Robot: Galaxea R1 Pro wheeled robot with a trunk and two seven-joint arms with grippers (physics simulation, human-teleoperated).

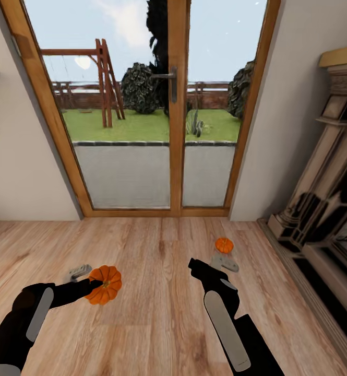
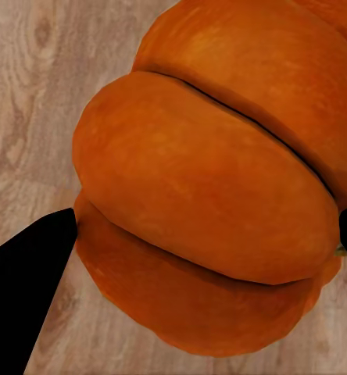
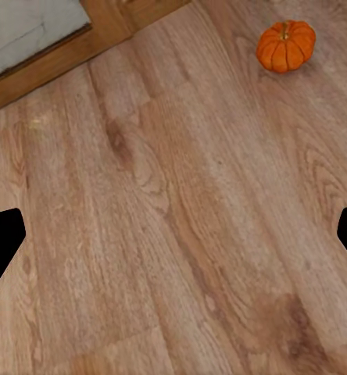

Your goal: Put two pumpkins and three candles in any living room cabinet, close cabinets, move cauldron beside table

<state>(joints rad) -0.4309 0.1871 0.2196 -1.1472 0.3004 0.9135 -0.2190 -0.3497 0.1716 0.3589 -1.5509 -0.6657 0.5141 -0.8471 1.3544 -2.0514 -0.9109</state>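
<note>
Fingers of the left gripper (image 1: 96, 285) are pinched on one pumpkin (image 1: 105, 284), which it holds up above the wooden floor (image 1: 157, 318); in the left wrist view the black fingertips (image 2: 29, 273) press against either side of that orange ribbed body (image 2: 209, 187). Just beyond it shows a grey part of the same gripper. The right gripper (image 1: 194, 265) hangs empty over bare boards, its jaws spread wide, tips at the edges of the right wrist view. Ahead of it the second pumpkin (image 1: 224, 245) sits upright on the floor (image 3: 173, 234). Glazed wooden doors (image 1: 176, 104) stand behind, a stone fireplace (image 1: 330, 209) to the right.
</note>
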